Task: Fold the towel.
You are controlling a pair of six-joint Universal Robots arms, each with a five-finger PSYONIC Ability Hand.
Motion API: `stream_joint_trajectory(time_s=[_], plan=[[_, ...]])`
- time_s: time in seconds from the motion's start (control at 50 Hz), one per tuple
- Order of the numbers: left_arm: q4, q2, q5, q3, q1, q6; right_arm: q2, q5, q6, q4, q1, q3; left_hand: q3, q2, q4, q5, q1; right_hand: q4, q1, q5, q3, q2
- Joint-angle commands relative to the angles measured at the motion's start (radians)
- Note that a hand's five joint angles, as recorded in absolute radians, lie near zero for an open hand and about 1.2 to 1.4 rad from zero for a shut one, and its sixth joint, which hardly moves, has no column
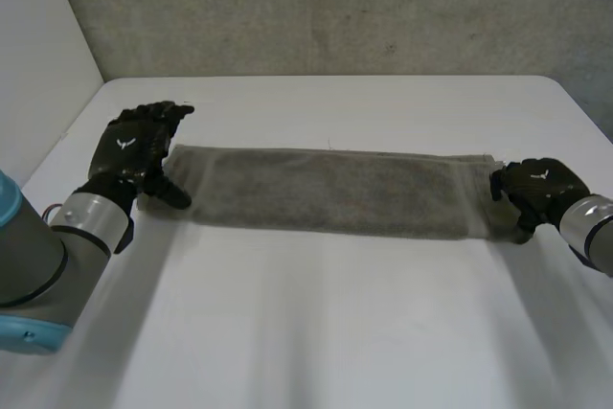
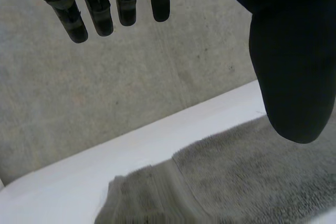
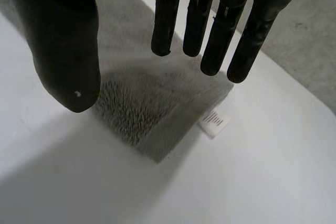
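A grey towel (image 1: pixel 335 193) lies on the white table (image 1: pixel 326 323), folded into a long narrow strip running left to right. My left hand (image 1: pixel 134 150) hovers at the strip's left end, open. In the left wrist view its fingers (image 2: pixel 100 9) are straight and apart from the thumb, above the towel (image 2: pixel 252 177), holding nothing. At the strip's right end my right hand (image 1: pixel 536 189) is also open. Its straight fingers (image 3: pixel 194 19) and thumb hang over the towel's end (image 3: pixel 147 103), where a white label (image 3: pixel 213 121) sticks out.
A grey concrete wall (image 1: pixel 335 7) stands behind the table's far edge, and a white panel (image 1: pixel 38 45) rises at the far left. Bare tabletop stretches in front of the towel toward me.
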Motion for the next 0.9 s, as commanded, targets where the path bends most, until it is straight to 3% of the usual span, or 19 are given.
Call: stream_joint_trajectory(time_s=[0.02, 0.2, 0.34, 0.38, 0.56, 0.72, 0.8, 0.9], plan=[[0.024, -0.008, -0.003, -0.005, 0.024, 0.004, 0.092, -0.012, -0.005, -0.081, -0.029, -0.02, 0.008, 0.007, 0.007, -0.028, 0.004, 0.08, 0.074, 0.07, 0.076, 0.085], [0.067, -0.008, 0.0, -0.037, 0.022, 0.004, 0.143, -0.017, -0.003, -0.085, -0.041, -0.043, 0.008, 0.007, 0.007, -0.028, 0.004, 0.109, 0.104, 0.099, 0.106, 0.114], [0.082, -0.008, 0.0, -0.046, 0.018, 0.006, 0.154, -0.017, -0.003, -0.116, -0.039, -0.043, 0.008, 0.007, 0.007, -0.028, 0.004, 0.47, 0.465, 0.46, 0.467, 0.475], [0.082, -0.008, 0.0, -0.048, 0.015, 0.004, 0.158, -0.017, -0.003, -0.122, -0.039, -0.046, 0.008, 0.007, 0.007, -0.028, 0.004, 0.789, 0.783, 0.778, 0.785, 0.793], [0.085, -0.008, 0.0, -0.058, 0.018, 0.004, 0.137, 0.0, -0.002, -0.13, -0.076, -0.049, 0.008, 0.007, 0.007, -0.028, 0.004, 0.822, 0.816, 0.812, 0.818, 0.827], [0.085, -0.005, 0.0, -0.061, 0.019, 0.006, 0.039, -0.003, -0.02, -0.113, -0.23, -0.06, 0.008, 0.007, 0.007, -0.028, 0.004, 0.822, 0.816, 0.812, 0.818, 0.827], [0.085, 0.0, 0.0, -0.065, 0.019, 0.006, 0.037, -0.006, -0.074, -0.052, -0.312, -0.14, 0.008, 0.007, 0.007, -0.028, 0.004, 0.822, 0.816, 0.812, 0.818, 0.827], [0.087, 0.0, 0.0, -0.066, 0.019, 0.006, 0.037, -0.004, -0.171, 0.04, -0.312, -0.244, 0.008, 0.007, 0.007, -0.028, 0.004, 0.822, 0.816, 0.812, 0.818, 0.827]])
